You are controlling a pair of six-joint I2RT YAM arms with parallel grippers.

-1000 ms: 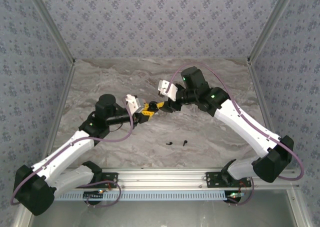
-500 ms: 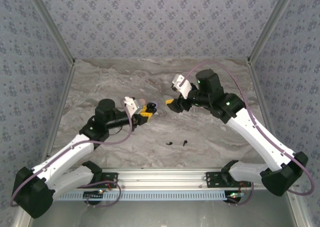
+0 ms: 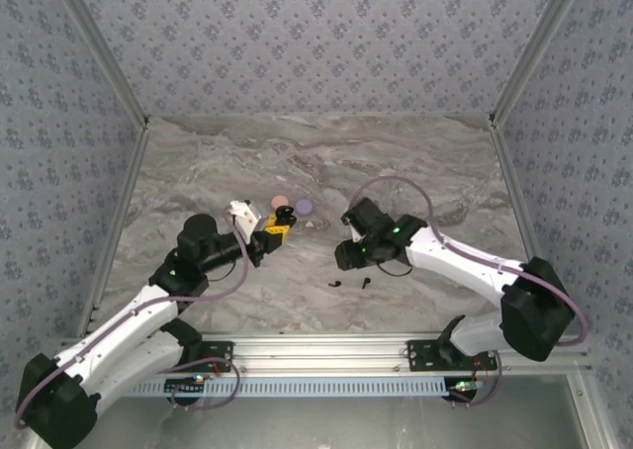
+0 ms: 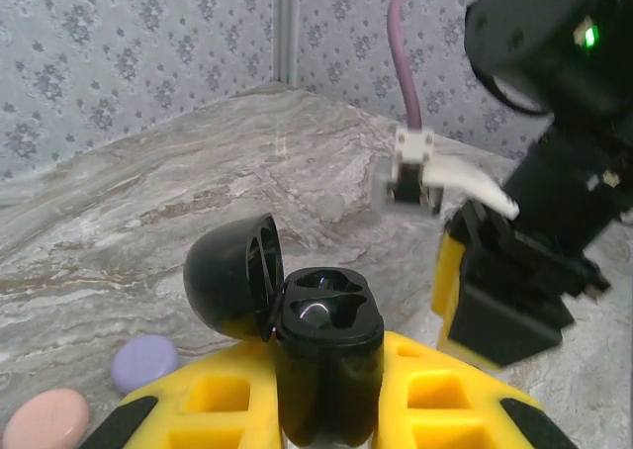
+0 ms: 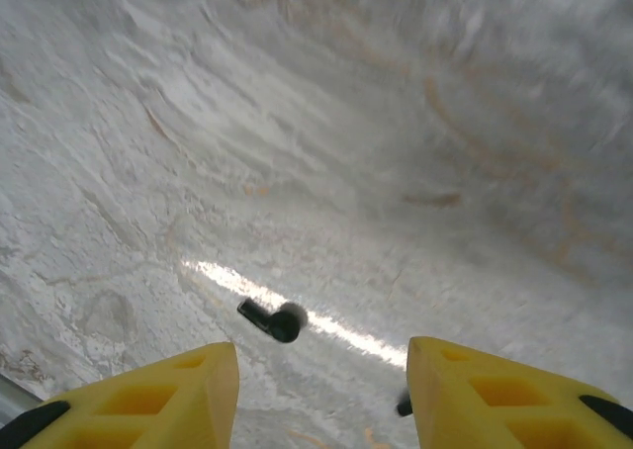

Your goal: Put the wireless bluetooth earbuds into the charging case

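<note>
My left gripper (image 4: 326, 414) is shut on a black charging case (image 4: 326, 335) and holds it upright, with its lid (image 4: 229, 276) swung open to the left and both sockets bare. In the top view this case (image 3: 285, 215) sits at the tip of the left gripper (image 3: 271, 224). Two black earbuds (image 3: 336, 283) (image 3: 365, 282) lie on the marble near the front. My right gripper (image 3: 344, 259) hovers just behind them. In the right wrist view it (image 5: 321, 358) is open, with one earbud (image 5: 273, 319) lying ahead between the fingers and the other (image 5: 404, 405) half hidden by the right finger.
A pink round case (image 3: 280, 202) and a lilac round case (image 3: 305, 206) lie shut on the marble table (image 3: 425, 172) just behind the left gripper. They also appear low on the left in the left wrist view, lilac case (image 4: 145, 362) and pink case (image 4: 45, 421).
The right arm has drawn away from the case and swung down and forward to hover over the two earbuds. The left arm has pulled back a little with the case.
</note>
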